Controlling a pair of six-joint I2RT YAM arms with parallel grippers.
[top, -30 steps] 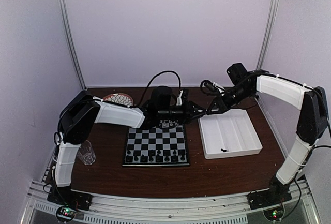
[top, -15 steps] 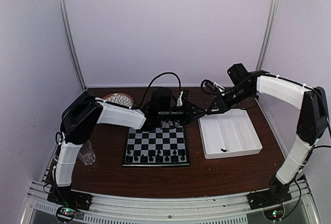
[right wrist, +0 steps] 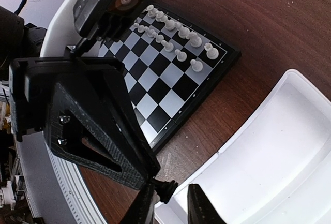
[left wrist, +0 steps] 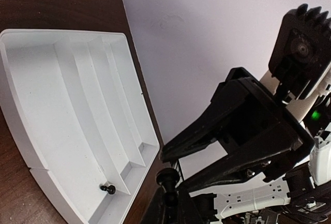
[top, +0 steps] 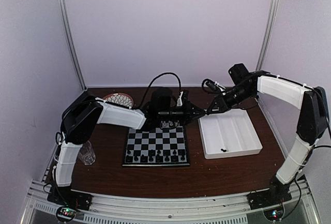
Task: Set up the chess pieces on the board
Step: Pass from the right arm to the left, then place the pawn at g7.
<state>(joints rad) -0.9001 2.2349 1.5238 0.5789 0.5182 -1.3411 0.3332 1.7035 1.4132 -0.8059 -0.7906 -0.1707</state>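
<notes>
The board (top: 156, 145) lies at mid-table with black pieces (top: 155, 158) along its near rows and white pieces (top: 168, 124) along its far rows; the right wrist view shows the board (right wrist: 170, 79) and the white pieces (right wrist: 181, 32). My left gripper (top: 200, 112) (left wrist: 176, 203) is shut on a black piece (left wrist: 168, 182) above the wood between board and tray. My right gripper (top: 208, 111) (right wrist: 173, 203) is open, its jaws standing either side of that piece's head (right wrist: 166, 190). Another black piece (top: 223, 150) (left wrist: 108, 188) lies in the white tray.
The white compartmented tray (top: 230, 136) (left wrist: 51, 105) (right wrist: 269, 157) sits right of the board. A round patterned plate (top: 119, 100) is at the back left, a clear glass (top: 87, 154) at the left edge. The black box with a cable (top: 161, 97) is part of my left arm.
My left gripper has hardly moved; its tip with the black piece sits between the right gripper's open jaws. The right arm has hardly moved.
</notes>
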